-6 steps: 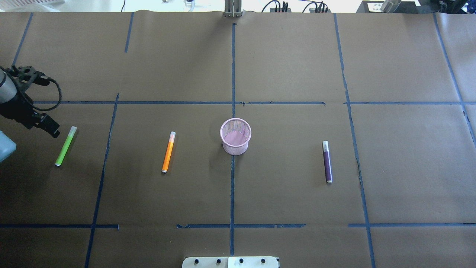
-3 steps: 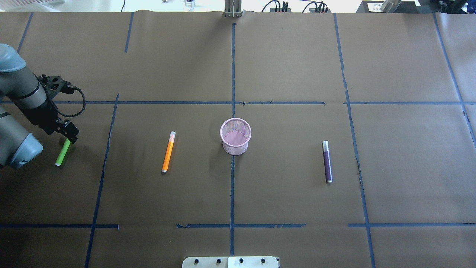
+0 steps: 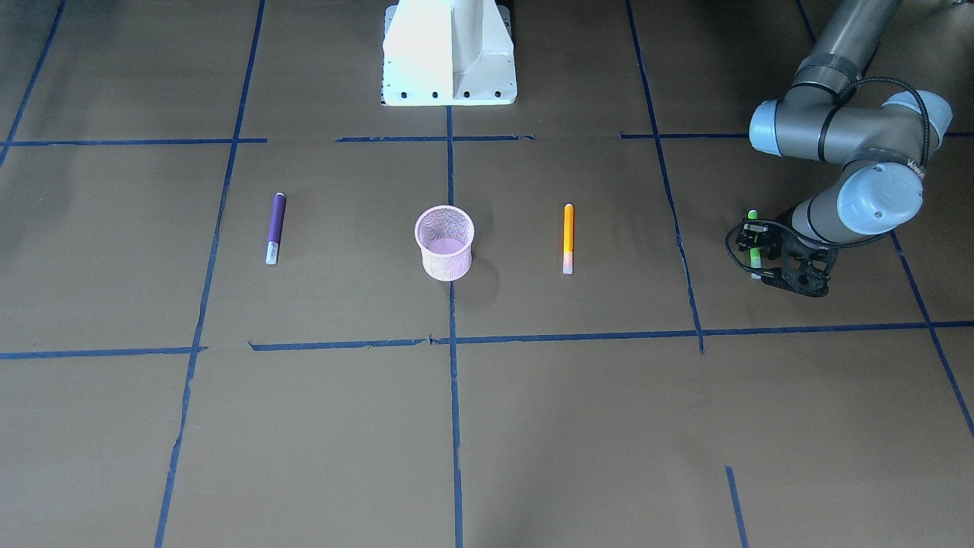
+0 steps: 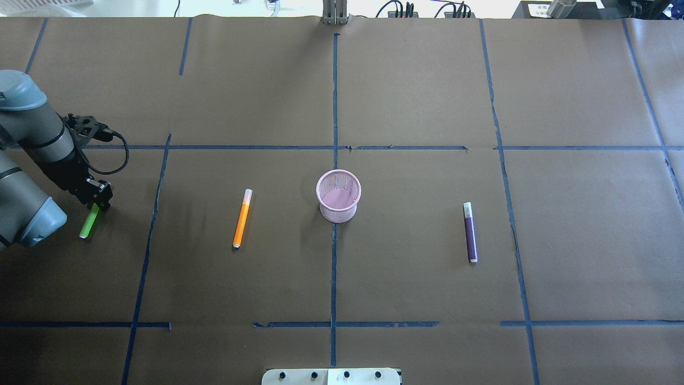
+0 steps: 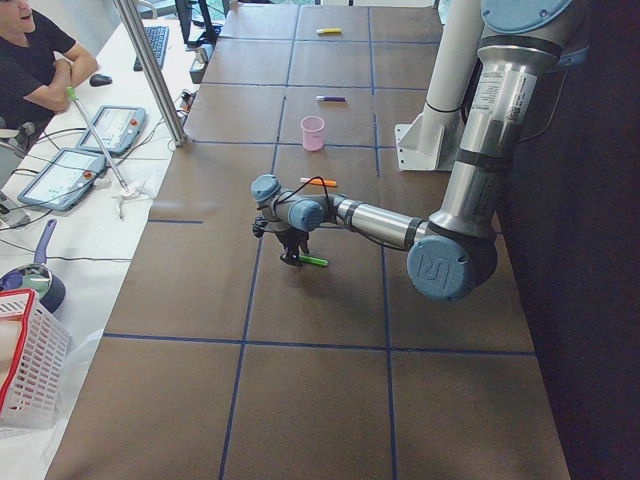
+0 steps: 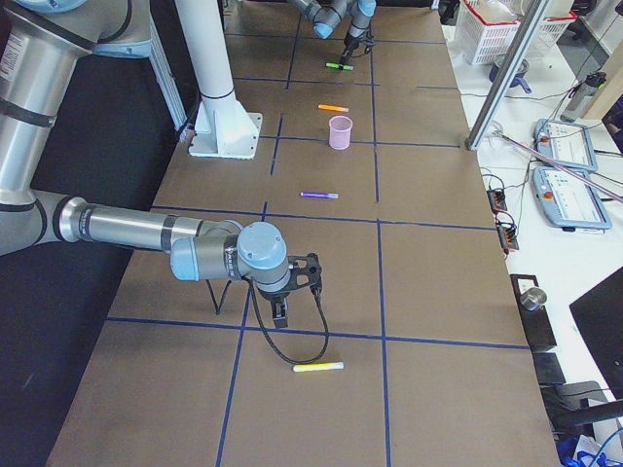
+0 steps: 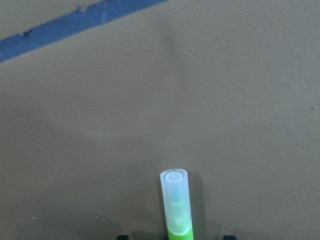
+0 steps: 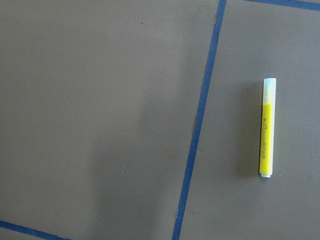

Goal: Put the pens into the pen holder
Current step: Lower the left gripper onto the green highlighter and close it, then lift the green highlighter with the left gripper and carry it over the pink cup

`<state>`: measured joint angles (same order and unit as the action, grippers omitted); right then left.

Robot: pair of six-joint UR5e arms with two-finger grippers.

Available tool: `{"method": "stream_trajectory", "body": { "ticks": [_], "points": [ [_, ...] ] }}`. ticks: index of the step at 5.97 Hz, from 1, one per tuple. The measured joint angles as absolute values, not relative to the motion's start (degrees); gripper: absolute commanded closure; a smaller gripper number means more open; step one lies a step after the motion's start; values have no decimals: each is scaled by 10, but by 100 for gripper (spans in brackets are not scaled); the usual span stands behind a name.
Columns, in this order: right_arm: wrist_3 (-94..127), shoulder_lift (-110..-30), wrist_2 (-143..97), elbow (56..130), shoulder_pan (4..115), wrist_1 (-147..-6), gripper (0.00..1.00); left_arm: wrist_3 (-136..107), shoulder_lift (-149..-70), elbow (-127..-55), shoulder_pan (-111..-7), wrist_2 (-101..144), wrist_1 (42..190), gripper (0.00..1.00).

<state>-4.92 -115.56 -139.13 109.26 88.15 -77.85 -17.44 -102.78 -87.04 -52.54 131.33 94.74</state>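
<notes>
Four pens on the surface (image 4: 417, 96), none in the cup yet, judging by its bare bottom.

Left gripper (image 4: 99, 199): down at the green pen (image 4: 88, 222), jaws apart on either side of the barrel just behind the clear cap. The wrist view shows a gap on both sides, so no contact yet. The cap pokes out past the fingertips; the rest of the barrel runs back under the wrist.

Handling, my read: light, stiff plastic, smooth round barrel. It won't deform, but it can roll away from the first finger that touches it, or slip if pinched on the cap taper. Close square across the coloured barrel, not the cap. A hold this near one end is fine given the low weight, and it lets the long end go into the cup first.

Outward from the left gripper: the orange pen (image 4: 241, 218) lies flat towards the middle, then the pink mesh cup (image 4: 337, 213) upright beyond it, then the purple pen (image 4: 470, 233) well beyond the cup.

Right gripper (image 6: 280, 313): seen only from the side, can't tell whether it's apart or closed. It hangs over bare surface, with the yellow pen (image 8: 267, 127) near it, not touching.
</notes>
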Motion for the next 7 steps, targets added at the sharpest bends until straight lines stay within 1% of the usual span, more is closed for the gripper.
{"method": "stream_trajectory", "body": {
  "ticks": [1, 2, 3, 5, 6, 7],
  "points": [
    [-49, -1155, -1391, 1090, 882, -778, 0, -174, -1028, -870, -525, 1313, 947, 71],
    [-49, -1155, -1391, 1089, 882, -778, 0, -173, -1028, -870, -525, 1313, 947, 93],
    [-49, -1155, -1391, 1089, 882, -778, 0, -171, -1028, -871, -525, 1313, 947, 100],
    [-49, -1155, -1391, 1089, 882, -778, 0, -174, -1028, -882, -525, 1314, 947, 100],
    [-49, -1155, -1391, 1089, 882, -778, 0, -176, -1029, -908, -525, 1315, 947, 100],
    [-49, -1155, -1391, 1089, 882, -777, 0, -177, -1036, -950, -525, 1315, 946, 100]
  ]
}}
